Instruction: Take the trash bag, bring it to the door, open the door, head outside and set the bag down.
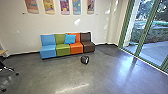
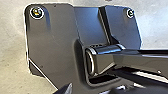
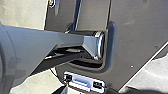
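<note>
Black, compact trash bag (image 1: 83,60) with a whitish patch, resting on the polished grey concrete floor (image 1: 62,72), in front of the orange and brown end of a four-seat sofa (image 1: 63,50) in blue, green, orange and brown. Patch turned toward the camera and slightly right; long axis too unclear to tell. Behind the bag, sofa seats, with a turquoise cushion (image 1: 70,39) on top. Between bag and outdoor paving (image 1: 152,51), tall green-framed glass panes (image 1: 145,30). At far left, black wheeled furniture legs (image 1: 8,69). Impossible to tell open from closed for left end effector (image 2: 100,90) or right end effector (image 3: 96,90).
</note>
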{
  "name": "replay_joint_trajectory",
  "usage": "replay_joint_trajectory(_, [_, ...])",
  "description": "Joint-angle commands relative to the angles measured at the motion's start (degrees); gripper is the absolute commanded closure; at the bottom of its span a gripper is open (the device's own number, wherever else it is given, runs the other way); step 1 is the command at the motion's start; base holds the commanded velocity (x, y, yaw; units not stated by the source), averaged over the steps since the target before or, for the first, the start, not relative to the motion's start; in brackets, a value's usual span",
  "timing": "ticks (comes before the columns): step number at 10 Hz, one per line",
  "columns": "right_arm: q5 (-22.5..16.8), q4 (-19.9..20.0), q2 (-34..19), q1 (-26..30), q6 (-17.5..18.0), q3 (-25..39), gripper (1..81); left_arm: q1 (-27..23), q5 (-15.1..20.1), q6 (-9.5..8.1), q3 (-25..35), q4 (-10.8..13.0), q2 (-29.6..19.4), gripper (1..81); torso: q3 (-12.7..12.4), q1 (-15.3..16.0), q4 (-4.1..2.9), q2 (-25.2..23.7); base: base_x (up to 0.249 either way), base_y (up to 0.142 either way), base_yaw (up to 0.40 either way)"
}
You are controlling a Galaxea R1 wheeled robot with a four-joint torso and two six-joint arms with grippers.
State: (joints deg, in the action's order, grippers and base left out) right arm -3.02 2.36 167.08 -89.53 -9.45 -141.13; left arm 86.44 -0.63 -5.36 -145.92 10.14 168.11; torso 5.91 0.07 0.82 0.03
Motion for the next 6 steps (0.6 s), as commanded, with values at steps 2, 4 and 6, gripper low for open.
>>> replay_joint_trajectory(2, [-3.92,-0.43,-0.06,1.76,-0.48,0.43,1.0,-1.93,3.27,0.35,0.37,0.32,-0.31,1.0,0.0,0.0,0.0,-0.03,0.165,0.0,0.0])
replay_joint_trajectory(4, [-4.01,-0.43,-0.15,1.94,-0.48,0.43,1.0,-1.93,3.27,0.35,0.37,0.4,-0.23,1.0,0.0,0.02,0.0,-0.03,0.146,0.0,0.0])
replay_joint_trajectory(6, [-4.01,-0.52,-0.06,2.11,-0.48,0.43,1.0,-1.93,3.27,0.35,0.37,0.23,-0.31,1.0,0.0,0.02,0.0,-0.03,0.117,0.0,0.0])
